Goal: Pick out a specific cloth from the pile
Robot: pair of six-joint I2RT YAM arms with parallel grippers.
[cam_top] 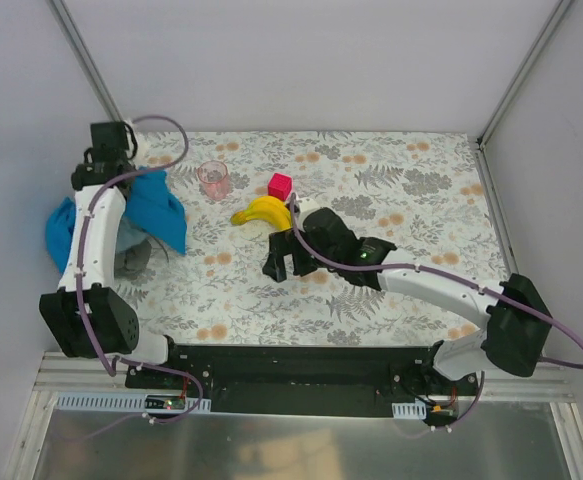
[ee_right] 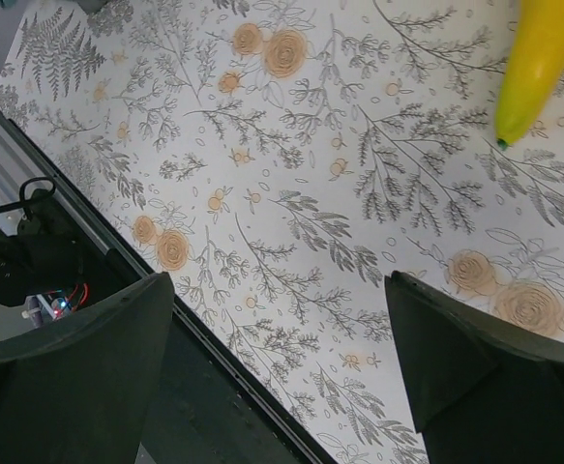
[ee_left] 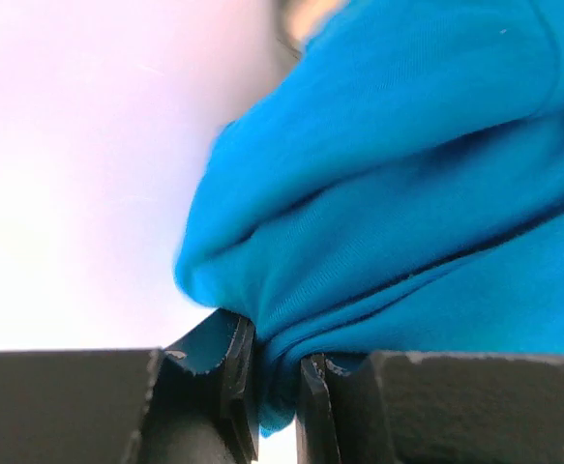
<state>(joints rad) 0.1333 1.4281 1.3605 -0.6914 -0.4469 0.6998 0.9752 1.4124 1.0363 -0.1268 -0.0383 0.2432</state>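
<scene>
Pinching left gripper (ee_left: 274, 382): held blue cloth (ee_left: 407, 193).
Right gripper (ee_right: 277, 290): gaped wide.
Pink cup (cam_top: 214, 178): banana's (cam_top: 263, 211) ten o'clock, contents unclear.

In the left wrist view you see the blue cloth (ee_left: 407, 193) as a soft, matt knit with a fine grain, creased into folds. The left gripper (ee_left: 277, 387) has fingers (ee_left: 204, 372) of matt black plastic, scuffed pale along their edges. At the left of the top view, the grey cloth (cam_top: 133, 262) looks dull and soft. The table (ee_right: 291, 193) has a matt flower-printed cover, the banana (ee_right: 538, 58) is smooth with a slight sheen, and the cup (cam_top: 214, 178) is clear pinkish plastic.
</scene>
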